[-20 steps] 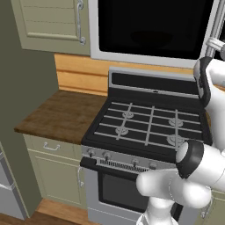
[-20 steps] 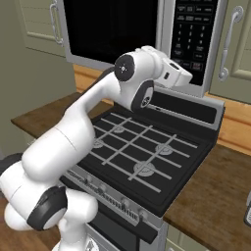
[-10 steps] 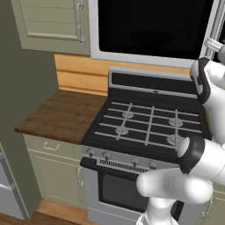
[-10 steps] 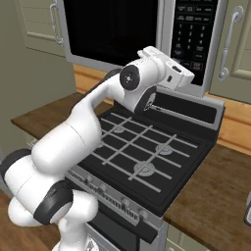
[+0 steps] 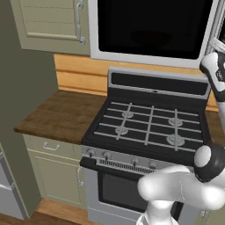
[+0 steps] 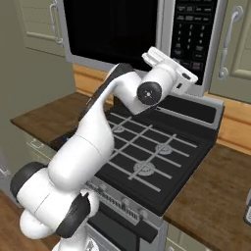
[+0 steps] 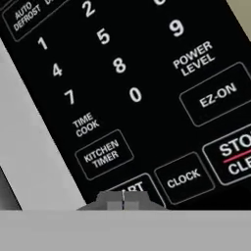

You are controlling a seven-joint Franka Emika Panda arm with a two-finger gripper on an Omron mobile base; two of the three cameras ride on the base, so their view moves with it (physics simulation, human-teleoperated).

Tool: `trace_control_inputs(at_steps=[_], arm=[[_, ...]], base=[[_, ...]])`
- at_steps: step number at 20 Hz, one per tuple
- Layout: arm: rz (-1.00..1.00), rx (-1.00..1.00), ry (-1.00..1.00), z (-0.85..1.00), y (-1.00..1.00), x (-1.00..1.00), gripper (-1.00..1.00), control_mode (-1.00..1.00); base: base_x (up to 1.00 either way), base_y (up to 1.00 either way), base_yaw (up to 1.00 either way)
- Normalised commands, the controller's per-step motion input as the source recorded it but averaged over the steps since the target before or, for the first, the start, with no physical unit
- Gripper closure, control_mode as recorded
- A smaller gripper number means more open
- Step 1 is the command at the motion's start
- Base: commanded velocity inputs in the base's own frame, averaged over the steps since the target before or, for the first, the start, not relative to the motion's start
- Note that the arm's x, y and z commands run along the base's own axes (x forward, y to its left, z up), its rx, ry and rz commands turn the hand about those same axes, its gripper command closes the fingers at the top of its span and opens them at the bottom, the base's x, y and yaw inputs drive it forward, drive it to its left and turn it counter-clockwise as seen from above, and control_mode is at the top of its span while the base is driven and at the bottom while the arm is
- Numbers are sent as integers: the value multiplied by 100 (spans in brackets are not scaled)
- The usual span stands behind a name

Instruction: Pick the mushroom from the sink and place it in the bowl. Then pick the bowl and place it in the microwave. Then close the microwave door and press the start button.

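Pressing the start button is the step we're on: the microwave door sits flush and closed in both base views, dark window facing the room, so by our read only the button press is left. In the hand view the gripper has its two finger tips pinched together, no gap, nothing held, and they sit right at the START key, which is half hidden behind them. We can't tell whether they touch it yet.

The control panel is the dark strip on the microwave to the right of the door, long axis running up and down, keys facing out over the stove. In the hand view it looks rolled, digit rows slanting up to the right, so the hand is twisted relative to the panel. KITCHEN TIMER is just up-left of START, CLOCK just beside it to the right.

Next move, we think: a short straight push along the fingers into the key, no sideways drift, or it hits CLOCK or the timer key instead.

The mushroom and bowl we take to be inside, behind the dark glass.
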Motion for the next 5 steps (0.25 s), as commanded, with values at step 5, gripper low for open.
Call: trace_control_inputs(at_steps=[5], arm=[[23, 7, -2, -64, -5, 100, 100, -100]], base=[[0, 0, 0]])
